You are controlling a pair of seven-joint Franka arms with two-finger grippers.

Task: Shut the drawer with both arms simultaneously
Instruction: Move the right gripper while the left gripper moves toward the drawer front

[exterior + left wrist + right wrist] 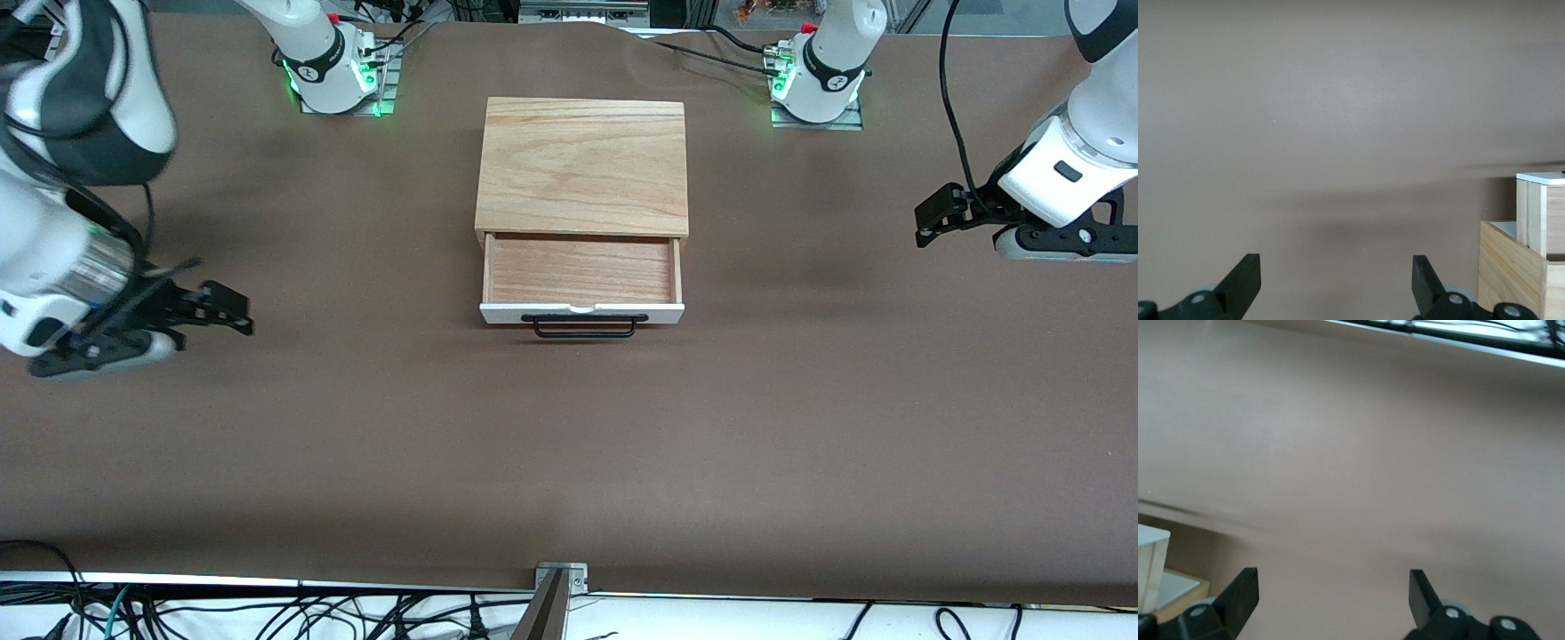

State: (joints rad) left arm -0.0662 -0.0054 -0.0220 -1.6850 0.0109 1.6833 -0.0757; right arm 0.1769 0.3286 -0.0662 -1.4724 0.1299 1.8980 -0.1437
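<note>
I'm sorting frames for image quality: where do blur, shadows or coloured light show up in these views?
Front view: the right arm is smeared by motion blur, the drawer is sharp, and green light glows at both arm bases. Left wrist view: a soft dark shadow band crosses the table. Right wrist view: the table surface looks soft, with a thin streak of shadow.

Both wrist views cut the drawer (1540,213) off at the picture's edge. The right claw (233,313) is motion-blurred in the front view, its arm cropped.
</note>
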